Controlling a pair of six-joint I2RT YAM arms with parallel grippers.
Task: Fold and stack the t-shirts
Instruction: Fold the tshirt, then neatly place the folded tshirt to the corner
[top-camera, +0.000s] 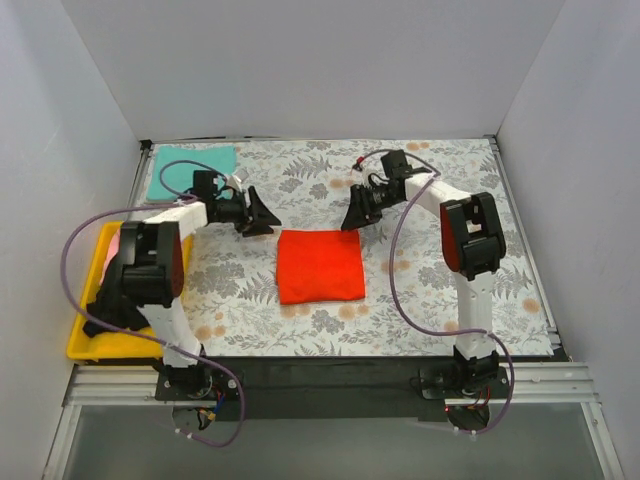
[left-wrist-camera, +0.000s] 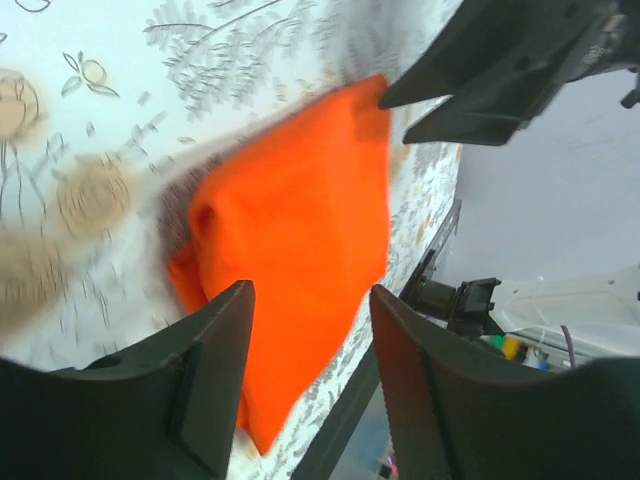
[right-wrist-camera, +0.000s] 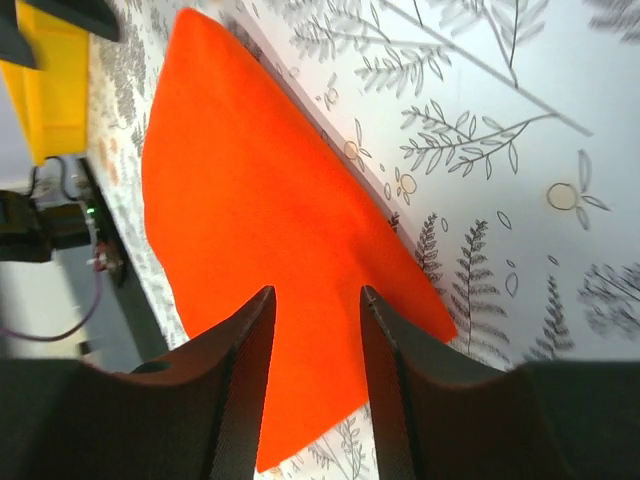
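Note:
The orange-red t-shirt (top-camera: 319, 265) lies folded into a flat square on the floral cloth in the middle; it also shows in the left wrist view (left-wrist-camera: 300, 230) and the right wrist view (right-wrist-camera: 260, 220). My left gripper (top-camera: 262, 217) hovers open and empty just beyond its far left corner. My right gripper (top-camera: 354, 216) hovers open and empty just beyond its far right corner. The teal t-shirt (top-camera: 191, 170) lies folded flat at the far left. A pink t-shirt (top-camera: 112, 248) and a black t-shirt (top-camera: 100, 316) lie in the tray, mostly hidden by my left arm.
A yellow plastic tray (top-camera: 85, 345) sits at the left table edge, seen also in the right wrist view (right-wrist-camera: 60, 90). The grey floral-patterned cloth (top-camera: 440, 290) covers the table. White walls close in the back and both sides.

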